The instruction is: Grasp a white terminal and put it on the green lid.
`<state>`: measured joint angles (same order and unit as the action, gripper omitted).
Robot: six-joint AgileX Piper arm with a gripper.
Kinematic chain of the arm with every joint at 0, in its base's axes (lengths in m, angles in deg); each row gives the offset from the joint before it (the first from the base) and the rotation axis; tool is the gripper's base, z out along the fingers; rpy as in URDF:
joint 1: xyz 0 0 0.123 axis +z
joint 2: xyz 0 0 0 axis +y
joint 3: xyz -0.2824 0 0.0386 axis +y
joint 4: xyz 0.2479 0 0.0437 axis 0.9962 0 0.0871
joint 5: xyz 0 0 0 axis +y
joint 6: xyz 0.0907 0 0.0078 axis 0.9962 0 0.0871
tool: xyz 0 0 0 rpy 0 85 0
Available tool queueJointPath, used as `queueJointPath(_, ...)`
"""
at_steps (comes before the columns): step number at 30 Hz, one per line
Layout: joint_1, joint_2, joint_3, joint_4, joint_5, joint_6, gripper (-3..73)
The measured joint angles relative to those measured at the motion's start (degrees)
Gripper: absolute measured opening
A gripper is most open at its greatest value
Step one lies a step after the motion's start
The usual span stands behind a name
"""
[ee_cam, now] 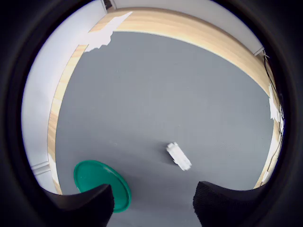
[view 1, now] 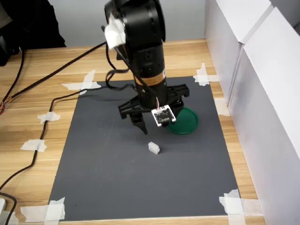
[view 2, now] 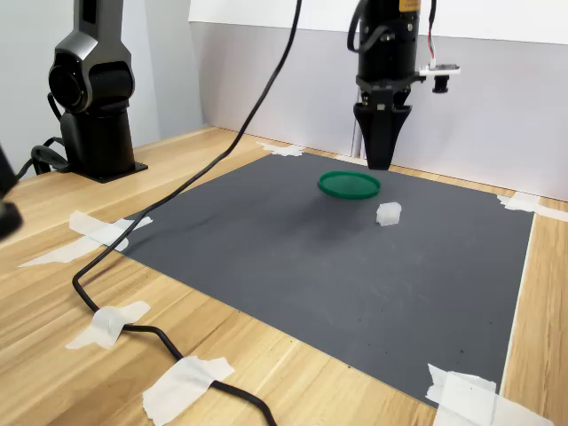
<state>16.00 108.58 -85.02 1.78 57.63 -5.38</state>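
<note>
A light wooden bench (view 1: 42, 140) carries a dark grey mat (view 1: 108, 168) taped down at its corners with white tape (view 1: 47, 211), and a white wall (view 1: 262, 93) stands along the first exterior view's right. The black arm (view 1: 145, 51) reaches down over the mat, with a black cable (view 2: 177, 195) trailing across the wood. Its end effector (view 1: 157, 123) hangs above the mat with its jaws spread apart and nothing between them. The green lid (view 1: 185, 123) lies flat on the mat, partly under the end effector in the first exterior view. The white terminal (view 1: 153, 148) rests on the mat near the lid but apart from it, below the raised fingers (ee_cam: 83, 205).
</note>
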Motion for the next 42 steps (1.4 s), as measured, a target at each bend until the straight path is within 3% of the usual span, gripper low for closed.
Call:
queueJointPath(17, 0.01, 3.05, -0.07, -1.79, -3.18, 0.56, 71.3)
queueJointPath(26, -2.87, 3.06, -0.07, -2.20, -3.18, 0.92, 71.2)
queueJointPath(42, -3.18, 5.37, -0.36, -0.75, -5.73, -1.89, 70.4)
